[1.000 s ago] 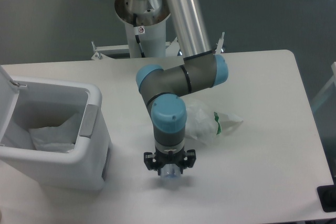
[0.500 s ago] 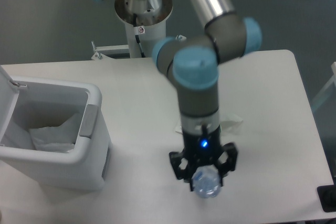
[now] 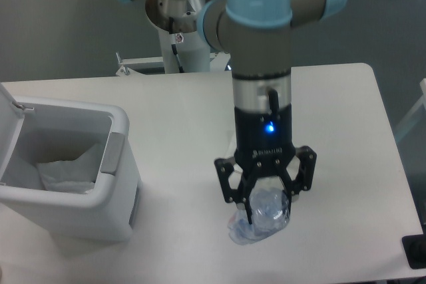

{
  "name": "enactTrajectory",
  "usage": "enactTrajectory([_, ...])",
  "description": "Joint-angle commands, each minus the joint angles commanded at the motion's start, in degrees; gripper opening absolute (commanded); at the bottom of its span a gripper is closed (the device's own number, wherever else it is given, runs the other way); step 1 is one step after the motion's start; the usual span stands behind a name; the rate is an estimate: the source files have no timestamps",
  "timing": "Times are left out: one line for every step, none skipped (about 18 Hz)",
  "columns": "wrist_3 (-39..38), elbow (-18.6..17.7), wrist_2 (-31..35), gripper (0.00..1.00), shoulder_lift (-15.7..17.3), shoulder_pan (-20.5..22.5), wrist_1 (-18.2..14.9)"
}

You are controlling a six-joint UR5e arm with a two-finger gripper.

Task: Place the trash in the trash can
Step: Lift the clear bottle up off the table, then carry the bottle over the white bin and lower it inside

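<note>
One arm is all I have on this rig, and its gripper [image 3: 267,212] points down at a slant toward the near half of the white desk [image 3: 333,98], with a blue light glowing on the black body above the fingers. Its two fingers are pinched on the crushed clear plastic bottle [image 3: 261,216], which hangs between them with the blue end at its lower left; the crumpled lower part bulges out below and to the left of the fingertips. The bottle is held well above the desk. At the left side of the desk I see the trash can [image 3: 86,214], a boxy white bin with rounded corners, its hinged lid [image 3: 8,124] swung open toward the left edge of my view, a grey tab [image 3: 112,154] on the side facing the arm, and a white liner [image 3: 63,171] crumpled inside. Bottle and bin are well apart, with bare desk between them. The arm's grey wrist and its light-blue joint cap [image 3: 258,3] block most of the desk behind the gripper from my view.
</note>
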Motion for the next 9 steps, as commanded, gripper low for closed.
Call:
enactTrajectory([-0.52,0.00,-0.88,0.59,1.41,0.00,0.00])
enactTrajectory([-1.23,-0.09,-1.76,0.59,2.55,0.00,0.09])
enactTrajectory([-1.93,-0.09,-2.37,0.59,3.95,-0.09,0.00])
enactTrajectory([-2.11,-0.09,-2.82,0.59,5.10,-0.09,0.00])
enactTrajectory([-2.20,-0.09,-3.17,0.59,6.15,-0.18,0.00])
enactTrajectory([-2.63,-0.09,-3.78,0.59,7.21,-0.18,0.00])
enactTrajectory([-2.90,-0.26,-4.92,0.59,8.26,-0.18,0.00])
enactTrajectory([-3.08,-0.61,-6.23,0.59,9.41,-0.18,0.00])
enactTrajectory([-3.17,-1.05,-7.12,0.59,10.46,-0.26,0.00])
